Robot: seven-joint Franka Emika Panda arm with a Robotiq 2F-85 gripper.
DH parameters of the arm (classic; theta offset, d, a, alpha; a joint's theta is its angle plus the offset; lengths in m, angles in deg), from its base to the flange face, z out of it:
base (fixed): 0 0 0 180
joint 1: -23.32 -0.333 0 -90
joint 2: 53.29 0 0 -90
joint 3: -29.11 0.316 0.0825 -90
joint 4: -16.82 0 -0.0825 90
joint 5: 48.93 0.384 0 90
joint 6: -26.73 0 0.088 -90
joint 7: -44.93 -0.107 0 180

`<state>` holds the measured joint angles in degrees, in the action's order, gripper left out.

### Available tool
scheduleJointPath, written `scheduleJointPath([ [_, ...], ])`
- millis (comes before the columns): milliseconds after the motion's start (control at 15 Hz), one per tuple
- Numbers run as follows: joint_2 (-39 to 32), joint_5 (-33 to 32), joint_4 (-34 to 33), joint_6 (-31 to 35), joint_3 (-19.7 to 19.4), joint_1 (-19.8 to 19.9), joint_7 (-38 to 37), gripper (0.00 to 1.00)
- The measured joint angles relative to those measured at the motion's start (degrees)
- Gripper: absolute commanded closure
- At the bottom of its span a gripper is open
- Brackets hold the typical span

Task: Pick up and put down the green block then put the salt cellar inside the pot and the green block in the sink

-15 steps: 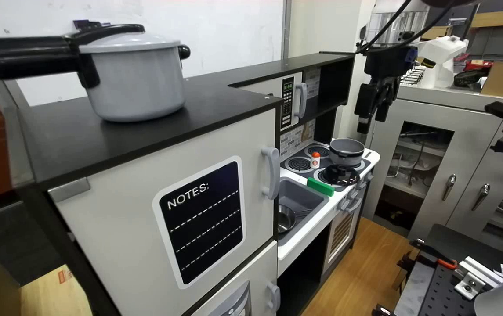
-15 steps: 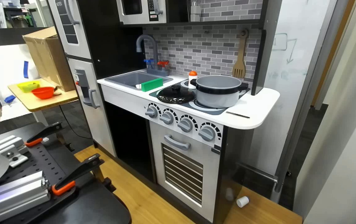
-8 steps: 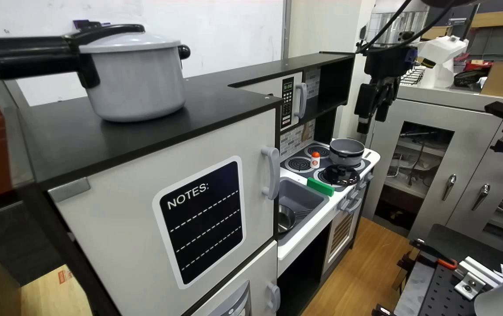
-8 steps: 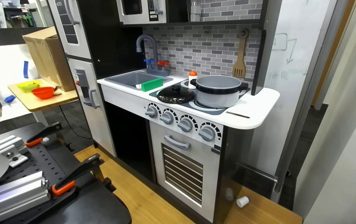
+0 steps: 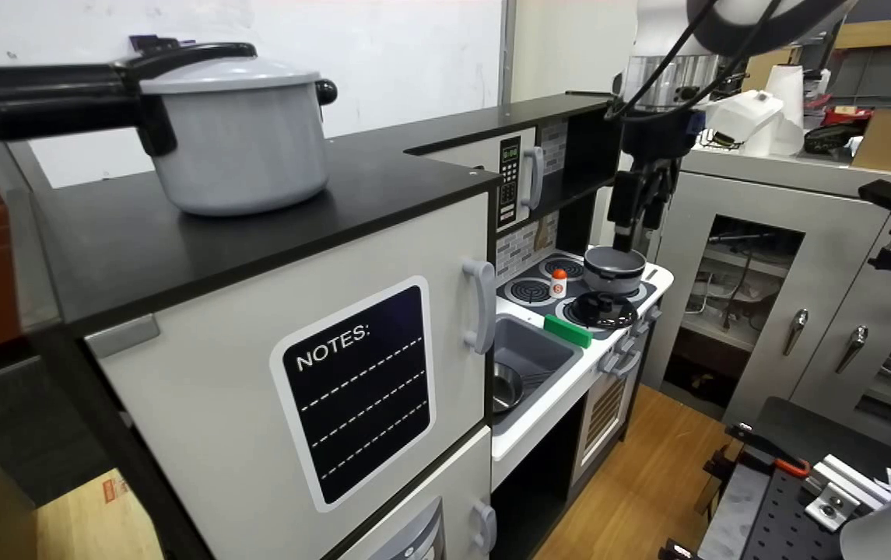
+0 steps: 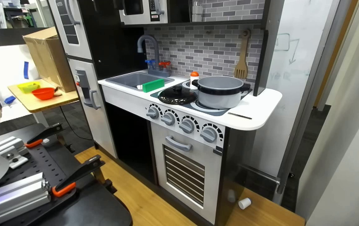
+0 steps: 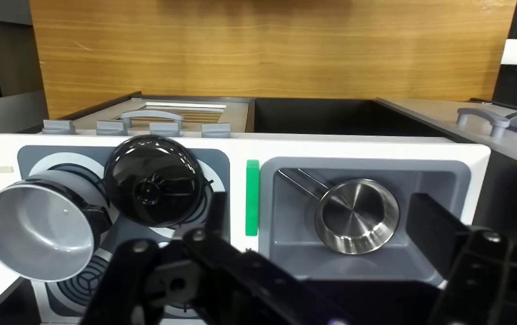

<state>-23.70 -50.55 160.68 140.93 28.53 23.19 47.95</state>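
I had the gripper [image 7: 319, 207] spread wide; in the wrist view its fingers [image 7: 434, 232] framed a steel pan [image 7: 353, 212] lying in the sink [image 7: 366, 163]. The green block [image 7: 252, 198] stood on the counter [image 7: 238, 203] between sink and burners [image 5: 529, 292]; the stove [image 7: 220, 160] bore a black lid [image 7: 150, 176], the grey pot [image 7: 37, 230] and the salt cellar [image 5: 559, 286]. The fridge door [image 5: 212, 373] read "NOTES:" above 3 dashed lines [image 5: 369, 409]; I couldn't make out the microwave display [image 5: 510, 153].

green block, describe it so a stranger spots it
Find the toy kitchen and, in its white counter, the grey sink. Between that sink and the black lid sits the green block, a long narrow bar. It alone there is bright green.
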Motion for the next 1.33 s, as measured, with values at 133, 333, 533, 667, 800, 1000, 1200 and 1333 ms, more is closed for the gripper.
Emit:
scheduleJointPath([
  [133, -4.1, -0.6, -1.2, 2.4, -0.5, 0.1, 0.3, 0.0],
  [333, -11.2, -2.5, -4.0, 5.2, -0.8, 0.6, 0.3, 0.0],
  [533, -18.0, -3.2, -7.7, 6.7, -0.9, 0.6, 0.3, 0.0],
  [667, -20.4, -3.2, -9.4, 6.8, -0.8, 0.6, 0.3, 0.0],
  [800, -20.6, -3.2, -9.8, 6.8, -0.8, 0.6, 0.3, 0.0],
  [1000, -20.6, -3.2, -9.8, 6.8, -0.8, 0.6, 0.3, 0.0],
  [1200, -20.6, -3.1, -9.8, 6.8, -0.8, 0.6, 0.3, 0.0],
  [1333, -20.6, -3.1, -9.7, 6.8, -0.9, 0.6, 0.3, 0.0],
])
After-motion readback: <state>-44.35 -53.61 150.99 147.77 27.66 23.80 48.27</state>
